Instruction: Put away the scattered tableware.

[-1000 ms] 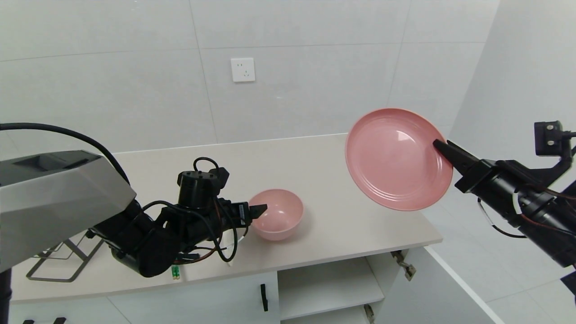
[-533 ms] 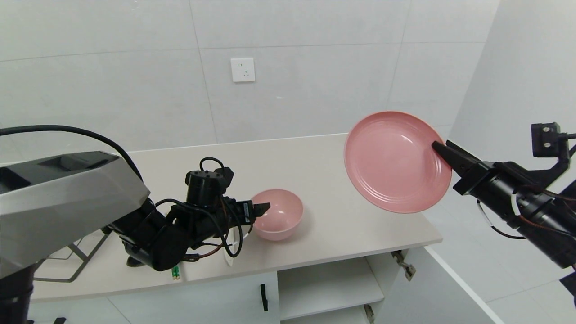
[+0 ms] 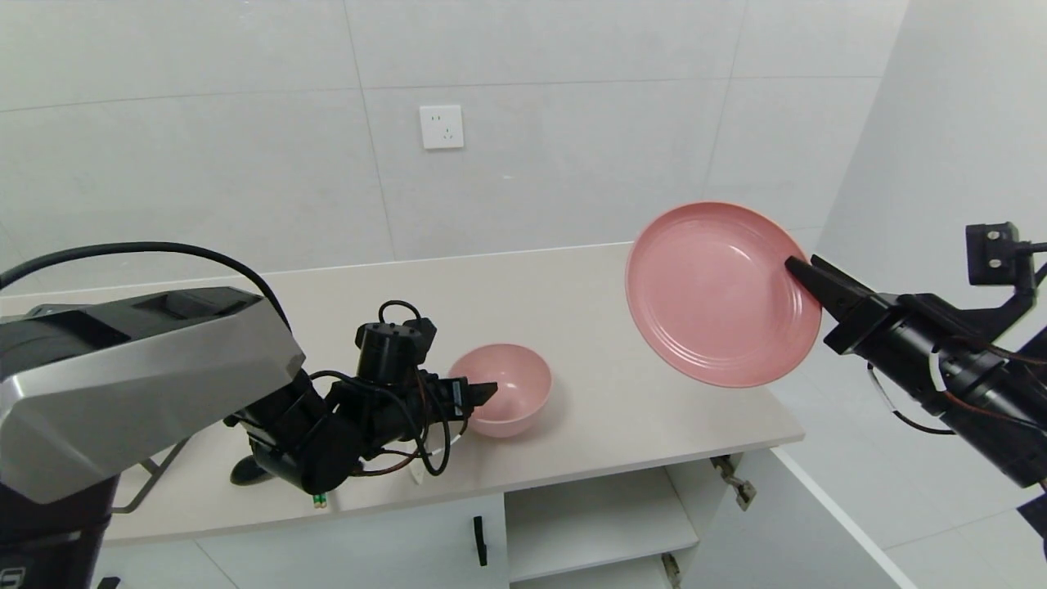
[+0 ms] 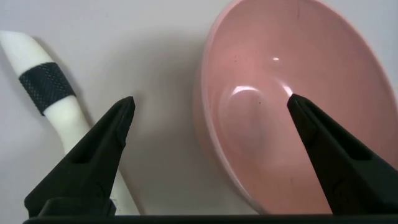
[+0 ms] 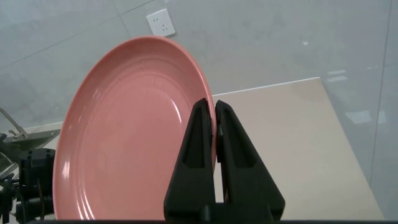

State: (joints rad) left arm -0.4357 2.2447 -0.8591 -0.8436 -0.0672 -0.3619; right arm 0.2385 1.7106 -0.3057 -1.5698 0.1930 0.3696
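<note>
Pink plate [image 3: 720,294] hung tilted above the counter [image 3: 622,425], its rim pinched in the right claw [image 3: 797,270]. The bowl [image 3: 511,388] sat on the counter, the left claw [image 3: 484,390] spread open astride its rim. Neither looked put away yet, and a white utensil [image 4: 43,81] lay beside the bowl.

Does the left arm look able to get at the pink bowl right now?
Probably yes: the left gripper is open, with the rim of the pink bowl between its fingers; the white handle lies to the bowl's side, not in the way.
</note>
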